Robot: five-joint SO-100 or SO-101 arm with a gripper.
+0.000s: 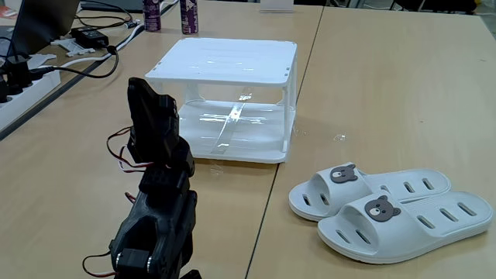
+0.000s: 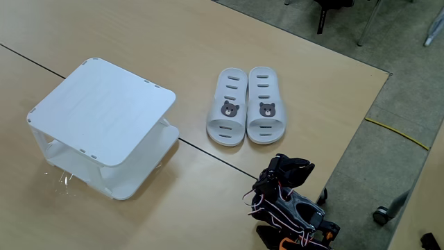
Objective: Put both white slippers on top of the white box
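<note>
Two white slippers lie side by side on the wooden table, each with a bear-face badge. In one fixed view the farther slipper (image 1: 364, 190) and the nearer slipper (image 1: 411, 223) sit at the right front. From above the pair shows as a left slipper (image 2: 229, 104) and a right slipper (image 2: 263, 104). The white box (image 1: 225, 62) stands apart from them, its flat top (image 2: 104, 107) bare. My black arm is folded near the table's edge, with the gripper (image 1: 149, 99) (image 2: 290, 169) well away from slippers and box. Its jaws are not clearly shown.
A power strip (image 1: 23, 89), black cables (image 1: 85, 66) and an adapter (image 1: 91, 36) lie at the back left. Two purple bottles (image 1: 188, 15) stand behind the box. A seam (image 1: 291, 139) splits the tabletop. The table's edge (image 2: 361, 128) runs just right of the slippers.
</note>
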